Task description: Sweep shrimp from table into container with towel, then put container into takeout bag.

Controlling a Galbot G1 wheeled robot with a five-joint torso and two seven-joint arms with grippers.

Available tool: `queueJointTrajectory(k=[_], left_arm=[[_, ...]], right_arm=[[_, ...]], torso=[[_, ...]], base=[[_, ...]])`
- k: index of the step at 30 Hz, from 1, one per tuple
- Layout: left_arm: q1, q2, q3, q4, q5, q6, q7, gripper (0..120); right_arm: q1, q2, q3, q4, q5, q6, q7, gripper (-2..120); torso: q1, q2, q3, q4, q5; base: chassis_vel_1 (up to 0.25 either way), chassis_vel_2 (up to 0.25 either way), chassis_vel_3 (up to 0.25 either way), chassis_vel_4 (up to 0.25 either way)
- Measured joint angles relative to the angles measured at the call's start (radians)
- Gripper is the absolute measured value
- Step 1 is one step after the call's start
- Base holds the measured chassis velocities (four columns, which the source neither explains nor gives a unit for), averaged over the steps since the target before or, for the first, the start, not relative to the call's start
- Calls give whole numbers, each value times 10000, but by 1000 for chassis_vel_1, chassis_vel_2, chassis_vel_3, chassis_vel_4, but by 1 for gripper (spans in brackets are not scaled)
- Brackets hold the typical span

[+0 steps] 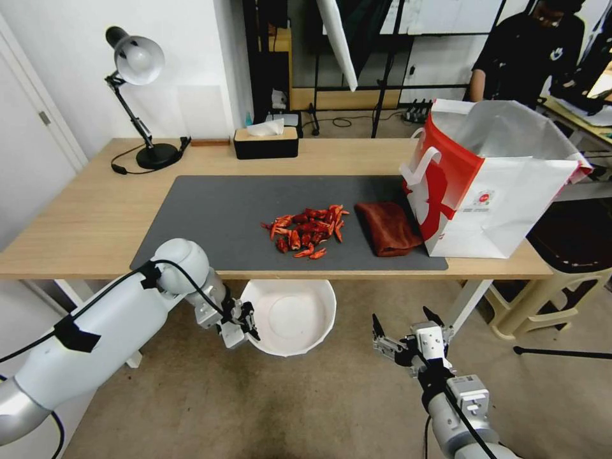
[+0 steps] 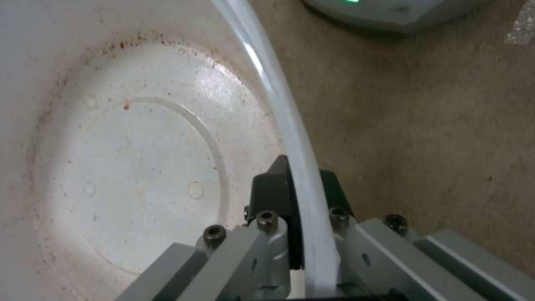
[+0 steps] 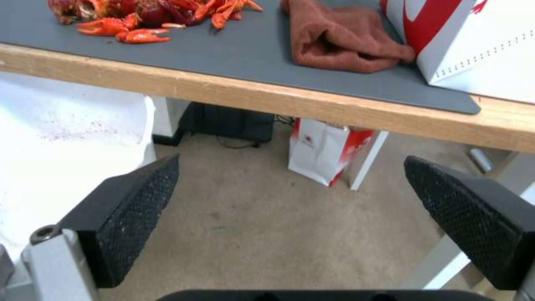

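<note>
Left gripper [image 1: 245, 322] pinches the rim of the container [image 1: 290, 315], one black pad inside the wall, one outside, clamped tight per left wrist view. It holds the bowl below the near table edge, just under the shrimp pile, mouth up. Bowl is empty, only reddish specks inside. Right gripper [image 1: 408, 335] hangs low, near side, right of the bowl, fingers spread wide, holding nothing; it faces the table edge.

Farther on, table [image 1: 83, 217] with grey mat [image 1: 210, 210]. Shrimp [image 1: 308, 231] all sit in one loose heap near the mat's near edge, none swept yet. Towel [image 1: 389, 228] lies crumpled just right of the heap, touching the takeout bag [image 1: 497, 191], untouched. Bag stands upright at the right end, mouth open, nothing seen inside.

Progress, my read: early. Bowl staged as catcher; done. Left: grab towel, sweep shrimp over the edge, then bag the bowl.
</note>
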Motion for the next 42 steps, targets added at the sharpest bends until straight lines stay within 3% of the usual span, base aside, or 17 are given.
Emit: queueJointTrajectory(k=[11, 22, 27, 29, 31, 33, 35, 42], left_arm=[[-377, -43, 420, 82, -152, 7, 160, 0], [-661, -186, 887, 452, -169, -135, 99, 0], [-1360, -692, 1686, 971, -181, -309, 35, 0], [-1879, -1064, 2080, 1316, -239, -447, 4, 0], [-2058, -1192, 2234, 1453, -274, -506, 3, 0], [-2086, -1212, 2263, 1481, -277, -514, 3, 0], [-2177, -1259, 2331, 1575, -280, -525, 3, 0], [-2183, -1076, 2309, 1609, -293, -532, 1, 0]], right_arm=[[154, 4, -23, -64, 98, -44, 31, 100], [1191, -196, -7, -375, 734, 361, 16, 100], [2160, -507, 328, -821, 1401, 802, -86, 100], [2246, -535, 505, -874, 1601, 925, -93, 100], [2458, -625, 536, -1000, 1737, 942, -90, 100], [2558, -673, 541, -1066, 1788, 953, -89, 100], [3052, -974, 479, -1498, 1986, 963, -70, 100], [3856, -1675, 276, -2182, 2447, 942, 169, 100]], torso=[[0, 0, 0, 0, 0], [0, 1, 0, -3, 0], [0, 0, 1, 12, -1], [0, 2, 0, -20, -2], [0, 2, -1, -19, 1], [0, 1, 0, -15, 3], [-1, 1, 0, 5, 3], [-1, 1, 0, 0, 1]], base=[[0, 0, 0, 0], [0, 0, 0, 0], [0, 0, 0, 0], [0, 0, 0, 0], [0, 0, 0, 0], [0, 0, 0, 0], [0, 0, 0, 0], [0, 0, 0, 0]])
